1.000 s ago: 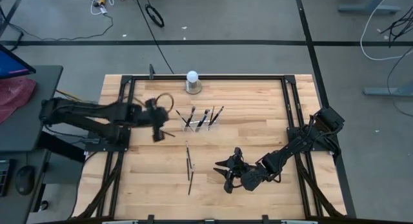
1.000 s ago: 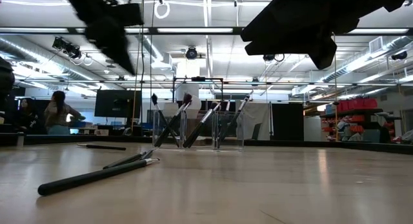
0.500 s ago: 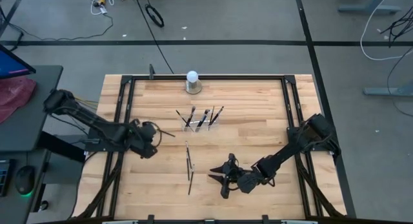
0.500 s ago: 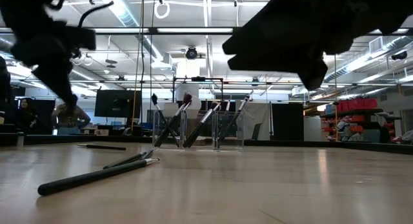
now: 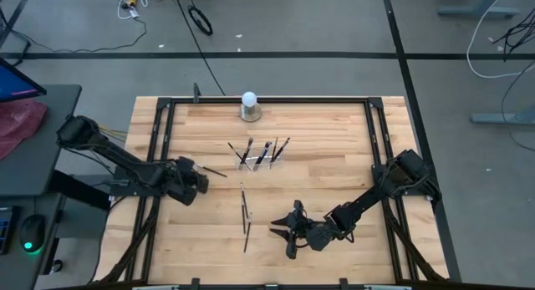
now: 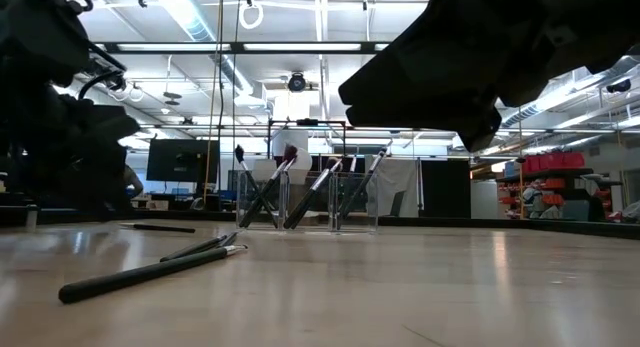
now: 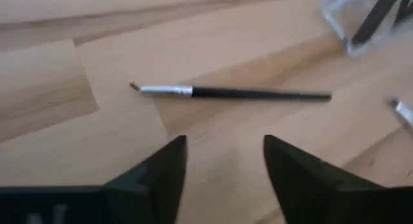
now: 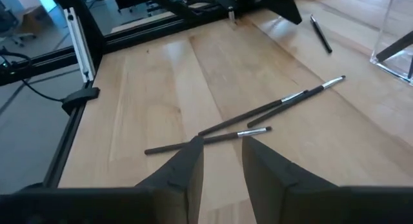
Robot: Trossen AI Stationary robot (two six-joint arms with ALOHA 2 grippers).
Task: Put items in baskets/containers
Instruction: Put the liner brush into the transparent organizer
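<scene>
**Brushes on the table, holder partly filled**

Left gripper [image 5: 198, 180]: I am seeing it hanging low over the table's left side with its fingers [image 7: 161, 179] apart and nothing between them. A single loose brush [image 7: 232, 92] is lying just ahead of it, showing a dark handle, silver ferrule and small reddish tip.

Right gripper [image 5: 284, 232]: it is hovering over the front centre with its fingers [image 8: 184, 169] parted around nothing. Three long brushes [image 8: 258, 117] are lying crossed on the wood just beyond it.

Clear holder [image 5: 259, 160]: it is standing behind the table's centre, see-through and faint against the wood, with several dark-handled brushes leaning in it at slants.

Surface: a pale wood-plank table [image 5: 334, 139] framed by black rails. A white ball on a grey base [image 5: 249, 104] is sitting at the back edge.

Room: grey floor with cables, ceiling strip lights, a dark monitor [image 6: 182, 159] and red shelving [image 6: 550, 182] are showing behind. I am reading no labels or writing.
</scene>
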